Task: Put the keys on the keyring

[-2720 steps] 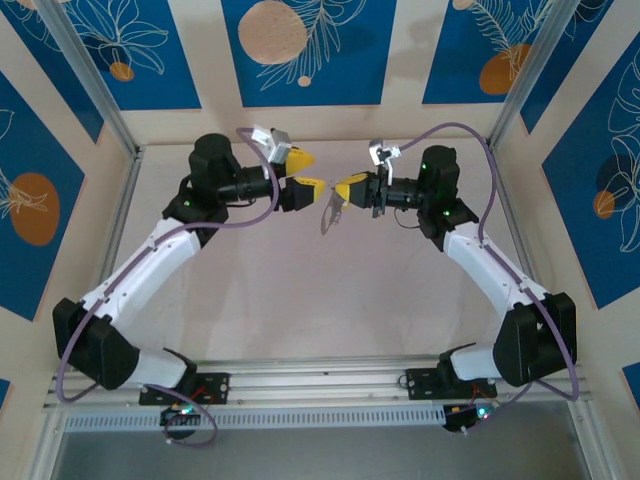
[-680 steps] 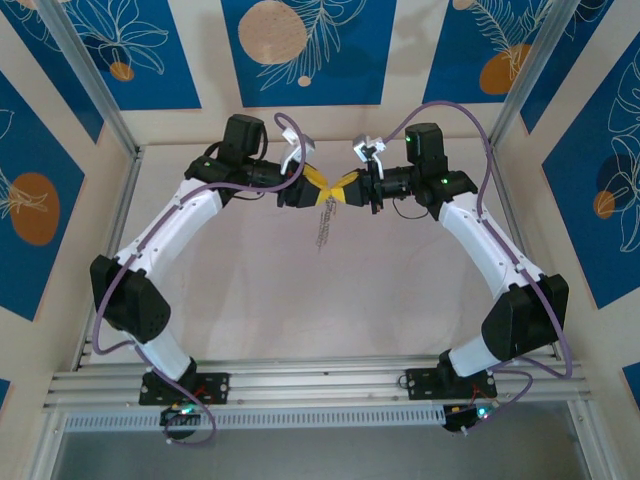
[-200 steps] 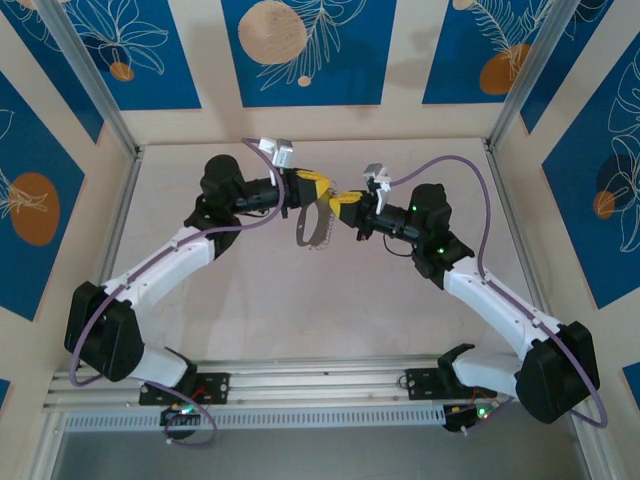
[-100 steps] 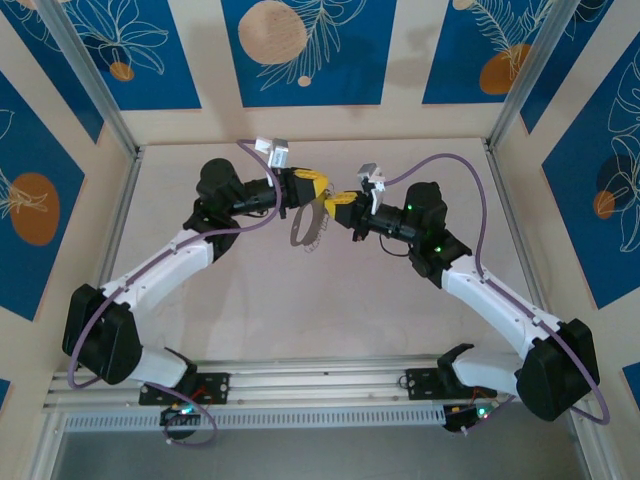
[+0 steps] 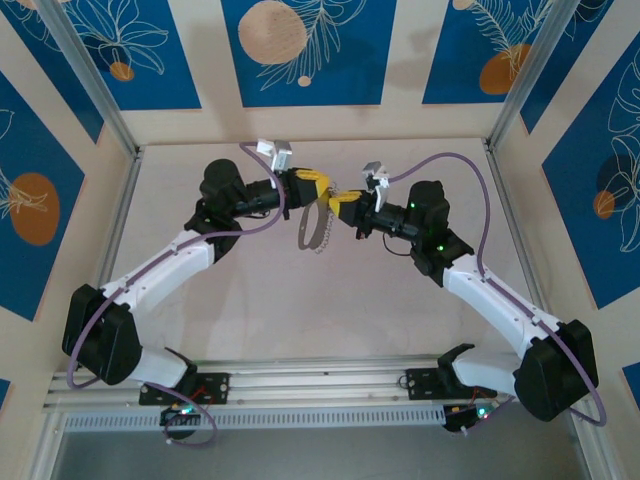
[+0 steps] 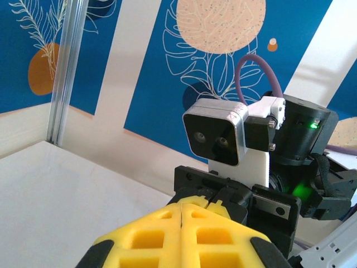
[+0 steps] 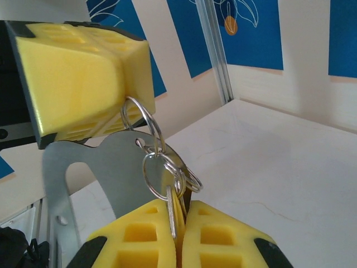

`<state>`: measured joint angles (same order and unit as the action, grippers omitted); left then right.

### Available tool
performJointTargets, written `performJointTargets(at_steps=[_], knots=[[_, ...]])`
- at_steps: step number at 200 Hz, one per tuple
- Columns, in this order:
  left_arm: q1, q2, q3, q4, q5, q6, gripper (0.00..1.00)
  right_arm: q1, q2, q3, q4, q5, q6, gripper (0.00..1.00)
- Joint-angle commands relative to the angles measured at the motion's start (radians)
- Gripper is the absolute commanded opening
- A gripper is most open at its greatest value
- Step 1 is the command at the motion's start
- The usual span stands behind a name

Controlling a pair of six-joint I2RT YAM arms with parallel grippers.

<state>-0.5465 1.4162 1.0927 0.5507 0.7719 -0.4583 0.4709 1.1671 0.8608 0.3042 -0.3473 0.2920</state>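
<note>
In the right wrist view my right gripper (image 7: 179,209) is shut on the keys (image 7: 172,215), a silvery blade and a yellow-gold one pinched upright between its pads. Small wire rings (image 7: 162,170) link the keys to the keyring (image 7: 106,162), a flat grey metal loop hanging behind them. My left gripper (image 7: 131,92) is shut on a wire ring at the top of the keyring. From above, both grippers meet tip to tip over the table, left gripper (image 5: 320,189) and right gripper (image 5: 337,199), with the keyring (image 5: 311,226) dangling below. The left wrist view has the left gripper (image 6: 182,209) pressed shut, its hold hidden.
A short bead chain (image 5: 321,246) hangs beside the loop. The pale table (image 5: 300,310) lies well below the grippers. Aluminium corner posts (image 5: 95,85) and blue patterned walls enclose it. The right wrist's camera housing (image 6: 217,131) sits very close in front of the left gripper.
Over the last second both grippers, still joined at the tips, shifted slightly left and back, and the hanging loop swung a little. Both grips stayed shut.
</note>
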Motion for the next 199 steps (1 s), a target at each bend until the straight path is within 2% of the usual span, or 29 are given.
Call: performJointTargets(at_steps=[1, 78, 199], knots=[[-0.021, -0.02, 0.002, -0.095, 0.036, 0.064, 0.0, -0.025, -0.027, 0.005, 0.06, 0.039, 0.038, 0.0], [-0.031, -0.004, 0.045, -0.241, 0.052, 0.156, 0.0, -0.038, -0.038, 0.0, 0.076, 0.038, 0.044, 0.0], [-0.041, 0.023, 0.078, -0.295, 0.026, 0.19, 0.0, -0.035, -0.058, -0.002, 0.069, 0.024, 0.025, 0.0]])
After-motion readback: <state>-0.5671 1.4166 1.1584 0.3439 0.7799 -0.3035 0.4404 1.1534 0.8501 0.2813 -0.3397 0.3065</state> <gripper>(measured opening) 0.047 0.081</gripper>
